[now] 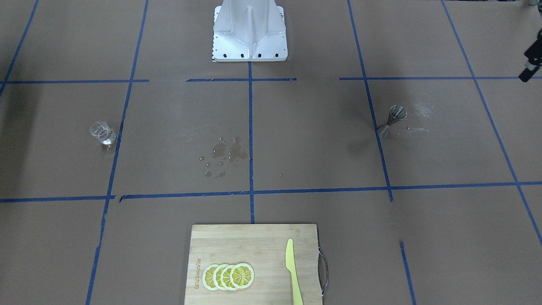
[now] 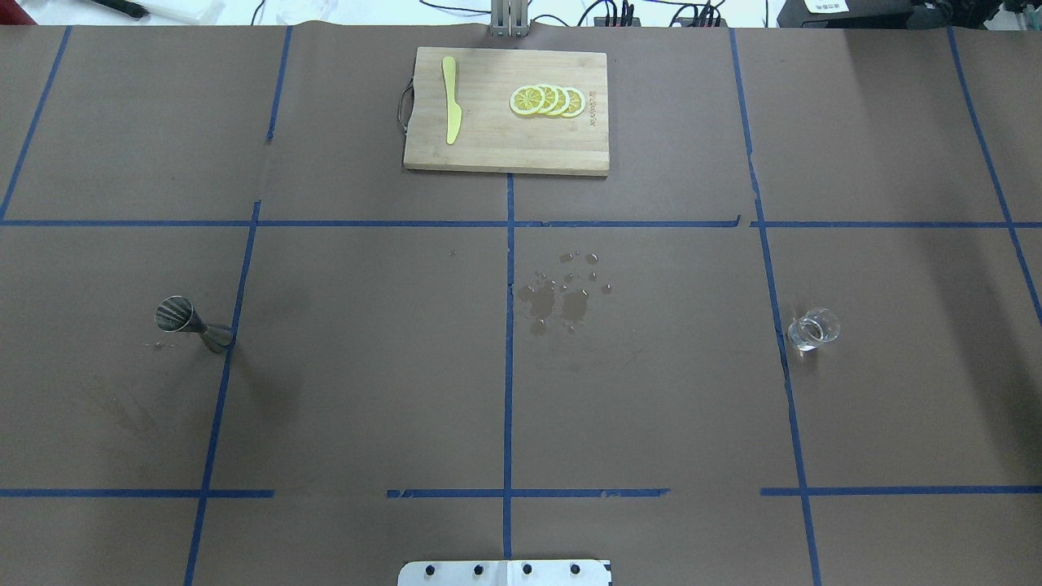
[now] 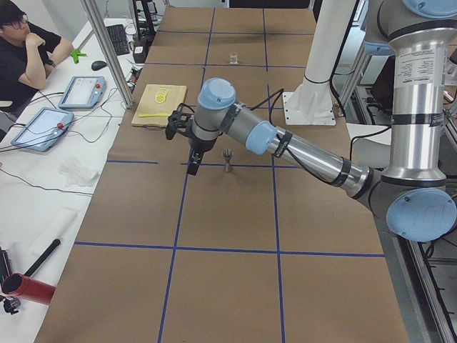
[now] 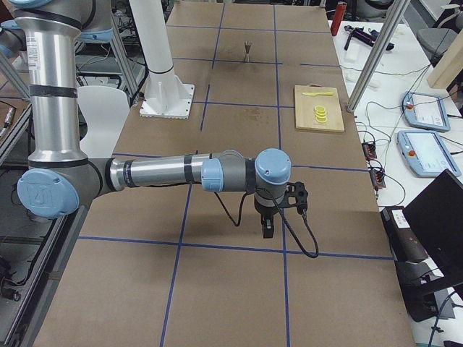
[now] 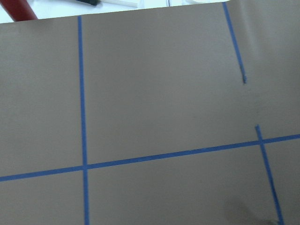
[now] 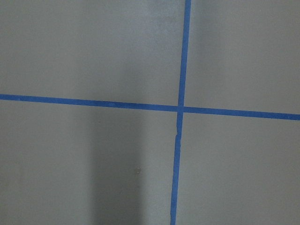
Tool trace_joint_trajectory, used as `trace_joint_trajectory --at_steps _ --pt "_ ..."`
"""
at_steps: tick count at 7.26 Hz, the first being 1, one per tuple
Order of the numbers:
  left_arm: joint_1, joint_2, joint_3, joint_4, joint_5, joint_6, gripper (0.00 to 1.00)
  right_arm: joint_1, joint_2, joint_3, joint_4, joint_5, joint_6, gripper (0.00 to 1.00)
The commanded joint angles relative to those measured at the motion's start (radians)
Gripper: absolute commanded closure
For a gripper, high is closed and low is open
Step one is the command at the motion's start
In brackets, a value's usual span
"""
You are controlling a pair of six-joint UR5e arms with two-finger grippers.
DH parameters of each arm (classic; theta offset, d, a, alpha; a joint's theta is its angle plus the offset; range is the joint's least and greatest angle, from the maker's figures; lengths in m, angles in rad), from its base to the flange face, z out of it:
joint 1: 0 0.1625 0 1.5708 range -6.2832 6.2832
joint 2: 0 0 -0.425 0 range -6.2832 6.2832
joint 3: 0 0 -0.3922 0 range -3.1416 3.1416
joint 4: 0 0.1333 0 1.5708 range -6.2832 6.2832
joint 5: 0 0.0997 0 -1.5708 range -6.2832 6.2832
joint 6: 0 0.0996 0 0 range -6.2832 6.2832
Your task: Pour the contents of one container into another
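The clear glass (image 1: 102, 133) (image 2: 812, 330) stands upright on the brown paper on the robot's right side, with some liquid in it. It also shows small and far in the left side view as the glass (image 3: 233, 58). The steel jigger (image 1: 391, 120) (image 2: 191, 323) (image 3: 228, 160) (image 4: 248, 50) stands upright on the robot's left side. My left gripper (image 3: 194, 170) hangs above the table a short way outward from the jigger; it is wide open. My right gripper (image 4: 267, 230) hangs over the table's right end, wide open. The right wrist view shows only paper and tape.
A wooden cutting board (image 2: 488, 138) with lemon slices (image 2: 547, 100) and a yellow knife (image 2: 450, 98) lies at the far middle edge. Spilled drops (image 2: 562, 297) mark the centre. The robot base (image 1: 250, 34) stands at the near edge. An operator (image 3: 28, 50) sits beside tablets.
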Motion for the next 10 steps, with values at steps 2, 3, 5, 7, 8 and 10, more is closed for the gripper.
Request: trace_joint_trajectory --at_steps 2,3,5,7,8,10 --pt "0.461 0.13 -0.084 -0.344 0.37 -0.518 0.0 -0.004 -0.001 0.009 0.001 0.007 0.008 0.0" --pt "0.548 0.168 -0.163 -0.342 0.429 -0.561 0.0 -0.004 -0.001 0.009 0.001 0.009 0.029 0.0" --pt "0.843 0.21 -0.205 -0.335 0.708 -0.769 0.0 -0.013 0.0 0.03 0.002 0.019 0.058 0.0" --pt "1.028 0.211 -0.207 -0.214 0.938 -0.883 0.01 -0.053 0.0 0.091 0.002 0.015 0.171 0.0" --pt "1.13 0.208 -0.207 -0.115 1.062 -0.957 0.02 -0.082 -0.003 0.154 0.002 0.01 0.257 0.0" --pt "1.217 0.187 -0.187 -0.031 1.208 -1.061 0.03 -0.128 -0.027 0.269 0.002 -0.016 0.374 0.0"
